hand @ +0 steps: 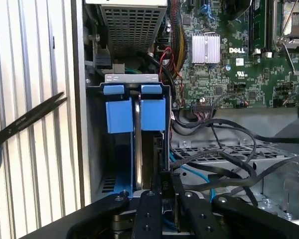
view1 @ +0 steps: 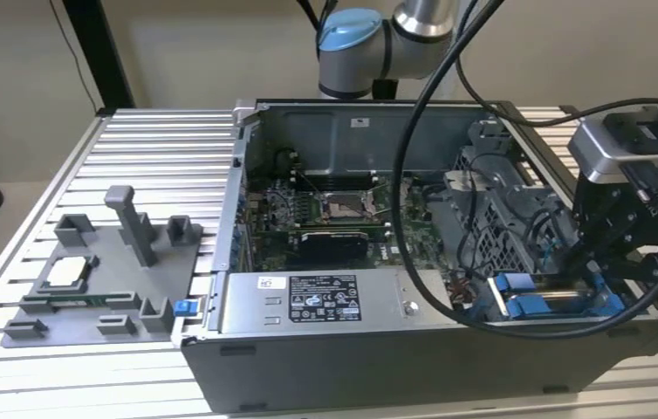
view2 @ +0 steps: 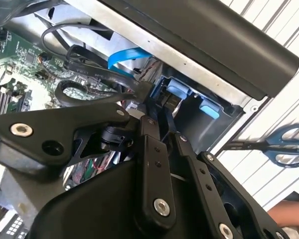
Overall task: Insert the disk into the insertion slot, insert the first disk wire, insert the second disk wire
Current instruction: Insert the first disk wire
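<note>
One ribbed aluminium bench (view1: 154, 140) stands before a plain beige wall (view1: 189, 44), carrying one open grey-metal computer case (view1: 422, 358). One silver-metal disk (hand: 138, 144), edge-on in its bright blue frame with two blue tabs (hand: 119, 115), sits in the grey-metal insertion slot (hand: 92, 149) at the case's corner. One black pincer (hand: 165, 181) hangs narrow just over it; what it clamps I cannot tell. One pair of black-bladed scissors (hand: 25, 122) lies on the bench beside the case.

Bright, even light; glare washes the table (view2: 294, 99) in the second wrist view; case (view1: 341, 140) seemingly shadowed inside.
</note>
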### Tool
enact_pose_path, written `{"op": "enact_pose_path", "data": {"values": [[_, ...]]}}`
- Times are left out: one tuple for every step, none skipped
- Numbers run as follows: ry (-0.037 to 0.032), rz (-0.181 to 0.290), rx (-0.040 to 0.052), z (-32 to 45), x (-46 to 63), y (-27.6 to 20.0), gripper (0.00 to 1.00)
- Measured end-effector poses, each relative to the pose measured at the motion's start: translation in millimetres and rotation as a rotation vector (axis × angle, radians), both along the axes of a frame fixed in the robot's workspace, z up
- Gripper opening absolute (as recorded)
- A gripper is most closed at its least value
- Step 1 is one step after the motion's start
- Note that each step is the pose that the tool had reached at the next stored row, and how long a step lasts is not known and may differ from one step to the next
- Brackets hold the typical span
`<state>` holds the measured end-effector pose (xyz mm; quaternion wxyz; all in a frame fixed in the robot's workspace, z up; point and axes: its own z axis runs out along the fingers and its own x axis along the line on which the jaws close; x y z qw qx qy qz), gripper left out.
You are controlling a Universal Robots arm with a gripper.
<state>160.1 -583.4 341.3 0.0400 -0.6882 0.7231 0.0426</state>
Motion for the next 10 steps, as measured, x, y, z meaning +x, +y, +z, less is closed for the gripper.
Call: {"op": "enact_pose_path", "data": {"values": [[0.0,0.002,0.0001,-0.2,0.6,0.0,0.0],[0.0,0.003,0.0,-0.2,1.3,0.0,0.0],[0.0001,0.003,-0.0001,-0.2,2.1,0.0,0.0],[0.0,0.003,0.0,-0.2,2.4,0.0,0.0],[0.0,0.003,-0.0001,-0.3,2.3,0.0,0.0],[0.0,0.003,-0.0001,-0.4,2.4,0.0,0.0],[0.0,0.001,-0.0001,-0.5,2.4,-0.1,0.0],[-0.0001,-0.002,-0.0001,-0.6,2.4,-0.1,0.0],[0.0,-0.007,-0.0002,-0.6,2.5,-0.1,0.0],[0.0001,-0.012,-0.0001,-0.7,2.5,0.0,0.0]]}}
